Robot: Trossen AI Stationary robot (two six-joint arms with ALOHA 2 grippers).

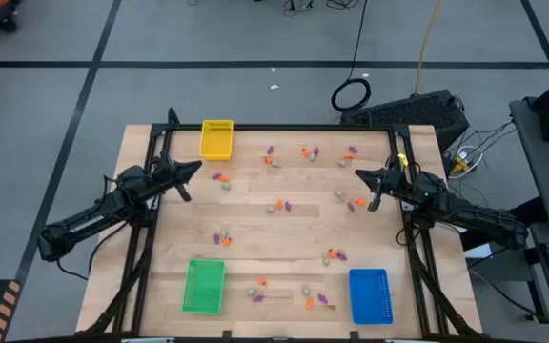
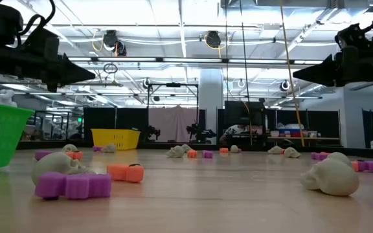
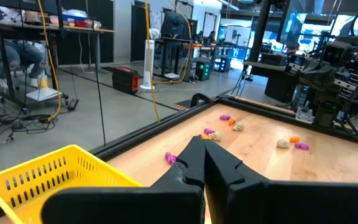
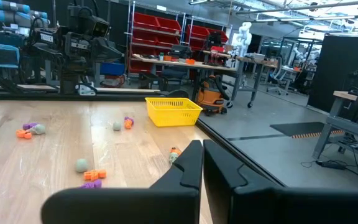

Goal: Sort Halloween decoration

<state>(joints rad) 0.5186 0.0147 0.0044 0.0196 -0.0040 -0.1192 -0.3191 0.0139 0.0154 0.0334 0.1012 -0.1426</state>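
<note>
My left gripper (image 1: 194, 168) hangs above the table's left edge w/ fingers pressed together, nothing in them; just beyond it sits the yellow slotted plastic tray (image 1: 216, 139) at the far-left corner, empty as far as I can see. The green plastic tray (image 1: 203, 286) sits near-left and the blue plastic tray (image 1: 370, 295) near-right, both w/o any visible contents. The Halloween decoration (image 1: 278, 206), tiny orange, purple and beige-grey trinkets, lies scattered over the wooden tabletop (image 1: 255, 238) in small mixed clumps, so sorting has not begun, I'd judge. My right gripper (image 1: 362, 173) is likewise clenched and empty, hovering over the right side near an orange/purple pair (image 1: 355, 203). Risks as I see them: pieces are about as big as my fingertips and lie touching or right beside other colours, e.g. a beige-grey skull against a purple piece (image 2: 73, 184) in the low view, so a pinch could grab two colours at once or flick a neighbour away. Rounded skulls prob. roll if nudged. Must open up before descending, else I just shove things. Both arms reaching to the centre could cross paths. Light trays may slide if bumped on drop-off.
</note>
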